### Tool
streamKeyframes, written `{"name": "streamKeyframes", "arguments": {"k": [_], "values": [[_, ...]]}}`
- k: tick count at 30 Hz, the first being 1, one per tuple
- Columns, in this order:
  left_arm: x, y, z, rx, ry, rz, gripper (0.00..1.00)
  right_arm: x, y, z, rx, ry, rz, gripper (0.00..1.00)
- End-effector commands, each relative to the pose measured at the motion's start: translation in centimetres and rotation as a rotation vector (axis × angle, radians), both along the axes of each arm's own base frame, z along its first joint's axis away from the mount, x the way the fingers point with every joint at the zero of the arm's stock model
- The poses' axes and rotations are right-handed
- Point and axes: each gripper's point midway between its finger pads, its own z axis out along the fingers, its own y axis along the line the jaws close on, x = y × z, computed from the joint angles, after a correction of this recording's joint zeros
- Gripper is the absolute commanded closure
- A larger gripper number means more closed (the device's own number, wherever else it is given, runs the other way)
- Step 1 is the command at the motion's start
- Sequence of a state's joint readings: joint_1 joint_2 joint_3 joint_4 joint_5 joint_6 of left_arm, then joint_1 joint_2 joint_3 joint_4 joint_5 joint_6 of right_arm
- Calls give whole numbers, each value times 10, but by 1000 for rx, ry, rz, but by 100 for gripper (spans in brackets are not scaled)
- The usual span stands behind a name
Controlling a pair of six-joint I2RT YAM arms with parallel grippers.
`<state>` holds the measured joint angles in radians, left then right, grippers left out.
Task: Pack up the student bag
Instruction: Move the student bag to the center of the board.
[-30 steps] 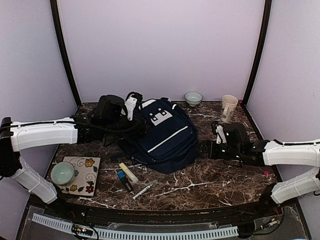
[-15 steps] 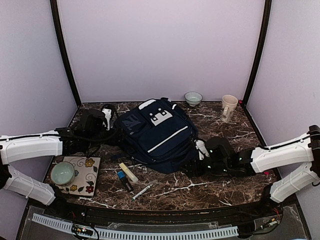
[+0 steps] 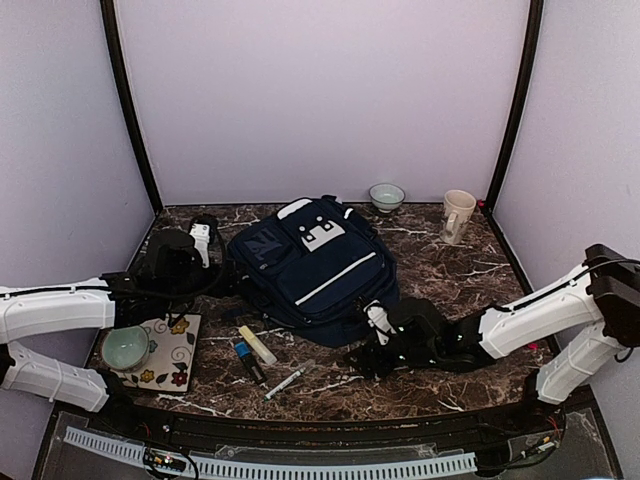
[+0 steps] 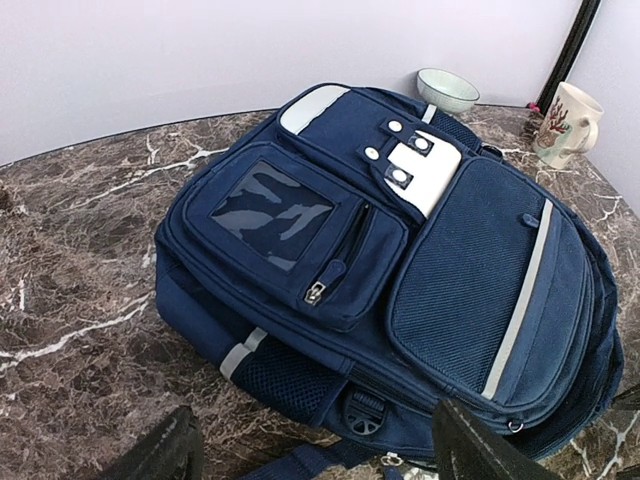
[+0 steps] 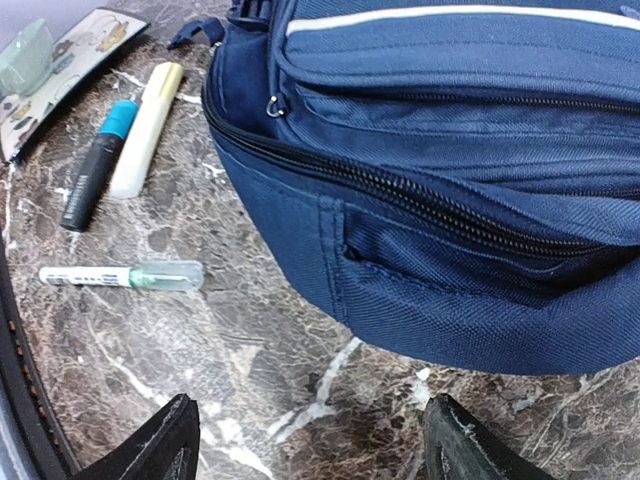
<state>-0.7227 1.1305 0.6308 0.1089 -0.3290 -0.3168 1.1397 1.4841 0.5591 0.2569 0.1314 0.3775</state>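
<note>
Dark brown marble table [image 3: 450,290] with white veins, closed in by plain lilac walls and two black corner posts.

Student bag [image 3: 320,265]: navy, lying flat on its back at mid-table, front pocket and white patch facing up, top end towards the right gripper. A white stripe runs along the front panel. The side facing the right wrist camera shows a long zip line.

Left gripper [image 4: 315,430]: low over the table just left of the bag, fingers spread wide with nothing between them. It faces the bag's left side, where a strap buckle and mesh pocket show.

Right gripper [image 5: 305,420]: low at the bag's near right corner, fingers parted and holding nothing, bare marble beneath. The bag's top end fills the view just ahead.

Around the bag:
- Small pale bowl [image 3: 386,195] at the rear wall, just behind the bag's rear right.
- Cream mug [image 3: 458,215] at rear right, well apart from the bag.
- Flowered tile [image 3: 170,350] at near left, with a pale green bowl [image 3: 125,347] sitting on it; the left arm passes just behind it.
- Yellow highlighter [image 5: 147,130] and black marker with a blue cap [image 5: 97,165], side by side just off the bag's near edge.
- White pen with a clear green cap [image 5: 120,275], nearer the table front, between the markers and the right gripper.
</note>
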Motion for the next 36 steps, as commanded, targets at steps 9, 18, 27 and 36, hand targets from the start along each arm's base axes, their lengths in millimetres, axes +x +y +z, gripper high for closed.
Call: {"name": "streamKeyframes", "arguments": {"k": [9,18,27,36], "values": [[0,-8,6,-41,-43,-50,20,40,3,-8,-37,-93,-197,22],[-1,-15,-1,-43,-23,-77,20,76,1,-13,-24,-92,-324,22],[-9,-15,-16,-37,31,-98,21,106,-25,-14,-15,-86,-421,22],[-31,-20,-42,-71,135,-166,24,124,-32,-10,28,-73,-429,21]]}}
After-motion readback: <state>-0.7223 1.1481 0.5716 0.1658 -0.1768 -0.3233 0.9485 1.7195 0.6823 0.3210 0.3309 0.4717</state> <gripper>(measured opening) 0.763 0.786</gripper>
